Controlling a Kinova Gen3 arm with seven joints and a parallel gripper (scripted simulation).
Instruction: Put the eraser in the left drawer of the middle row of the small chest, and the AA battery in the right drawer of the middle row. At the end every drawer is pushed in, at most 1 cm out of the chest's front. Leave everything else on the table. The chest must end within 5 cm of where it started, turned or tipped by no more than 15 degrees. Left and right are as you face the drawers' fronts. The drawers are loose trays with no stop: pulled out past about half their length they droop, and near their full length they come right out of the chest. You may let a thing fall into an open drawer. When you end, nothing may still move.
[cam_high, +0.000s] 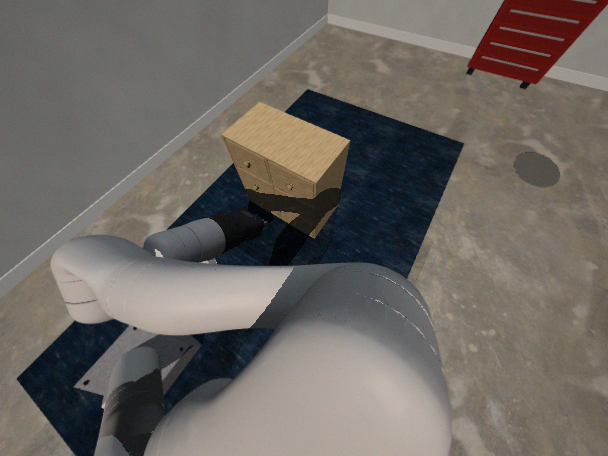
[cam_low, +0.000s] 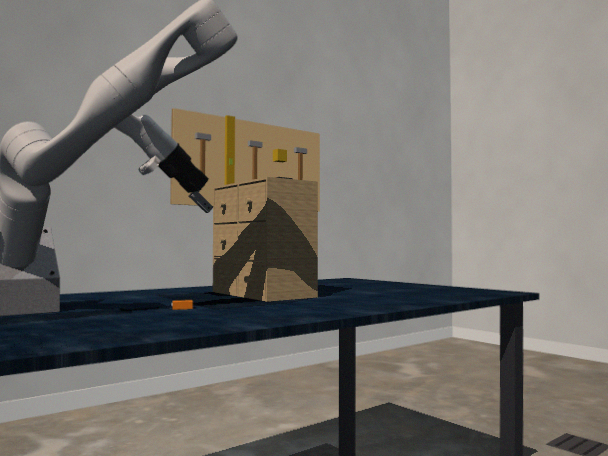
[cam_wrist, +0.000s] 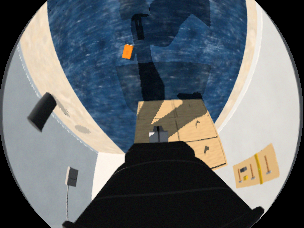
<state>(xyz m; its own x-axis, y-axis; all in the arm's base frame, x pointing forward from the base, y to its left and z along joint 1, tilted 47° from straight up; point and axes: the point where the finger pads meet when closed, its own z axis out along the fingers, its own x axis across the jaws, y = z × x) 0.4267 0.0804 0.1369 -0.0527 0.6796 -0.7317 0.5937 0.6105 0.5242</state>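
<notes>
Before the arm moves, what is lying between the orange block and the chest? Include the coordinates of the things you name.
Exterior view: only shadowed tabletop shows between orange block (cam_low: 183, 304) (cam_wrist: 127, 51) and chest (cam_low: 292, 240) (cam_wrist: 150, 112).

Wooden chest upright on tabletop

Grey walls, mottled floor, red cabinet, tool board

Backdrop: tan board at wall, three hammers, upright yellow bar, small yellow block. Red cabinet by far wall. Round gray patch, slatted dark grate on floor.
</notes>
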